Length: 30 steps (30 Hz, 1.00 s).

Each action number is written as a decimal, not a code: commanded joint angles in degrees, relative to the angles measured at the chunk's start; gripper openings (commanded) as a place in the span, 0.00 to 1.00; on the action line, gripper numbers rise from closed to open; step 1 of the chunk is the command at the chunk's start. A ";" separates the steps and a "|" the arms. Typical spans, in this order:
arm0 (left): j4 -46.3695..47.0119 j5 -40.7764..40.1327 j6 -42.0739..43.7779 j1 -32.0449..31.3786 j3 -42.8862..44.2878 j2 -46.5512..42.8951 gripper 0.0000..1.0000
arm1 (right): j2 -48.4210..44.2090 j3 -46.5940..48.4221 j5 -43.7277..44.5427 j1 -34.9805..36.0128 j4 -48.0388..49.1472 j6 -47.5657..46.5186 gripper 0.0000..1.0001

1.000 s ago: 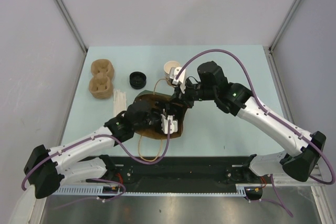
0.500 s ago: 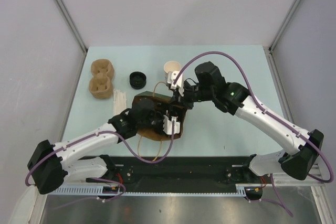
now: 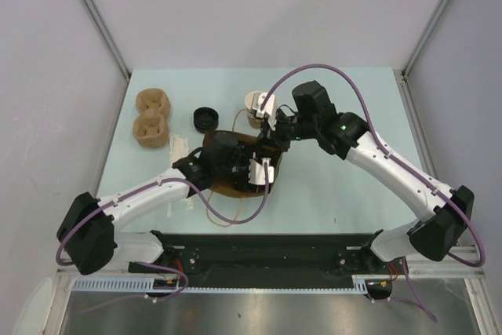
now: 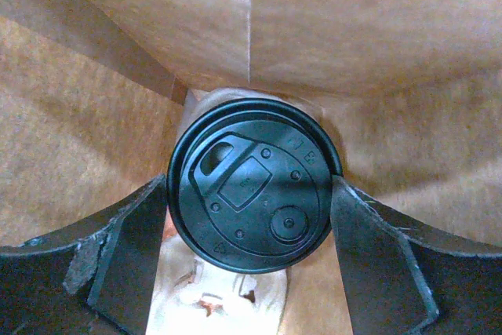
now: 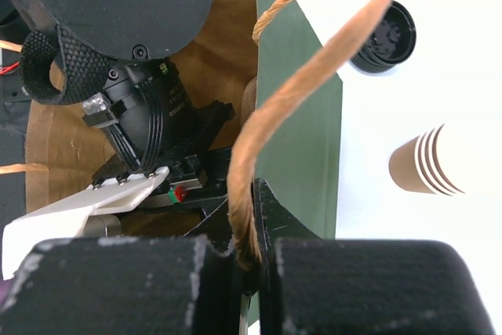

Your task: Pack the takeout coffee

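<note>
Leftmost, well to the left of the dark green paper bag (image 5: 302, 154) with its brown kraft inside, lies a moulded brown pulp cup carrier (image 3: 146, 119); some thin pale wooden stirrers (image 3: 180, 147) lie nearer to the bag, on the same side; a loose round black plastic lid (image 3: 205, 118) sits just beyond the bag's far left corner. The left gripper (image 4: 251, 194) reaches down into the bag; its fingers (image 4: 129, 249) stand wide apart and press both sides of the takeout coffee (image 4: 251, 186), a small cup under a round black lid, which is inside the bag between the paper walls. A stack of nested tan paper cups (image 3: 255, 103) stands just behind the bag; on the bag's right side the right gripper (image 5: 249, 260) is fully closed on the bag's twisted brown rope handle (image 5: 267, 115).
</note>
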 commanded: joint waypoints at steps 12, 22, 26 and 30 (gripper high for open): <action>-8.37 8.03 -4.99 7.46 15.85 15.72 0.21 | 9.61 9.74 -14.12 -10.05 -1.82 4.70 0.00; -12.50 9.26 -5.17 9.75 23.50 25.92 0.12 | 16.30 15.01 -16.76 -14.81 -3.76 4.17 0.00; -13.20 9.43 -4.99 10.54 24.46 28.64 0.09 | 18.32 16.50 -17.11 -15.69 -4.55 3.47 0.00; -14.52 9.52 -3.94 11.42 24.56 30.67 0.08 | 19.90 18.26 -17.99 -16.57 -5.86 3.03 0.00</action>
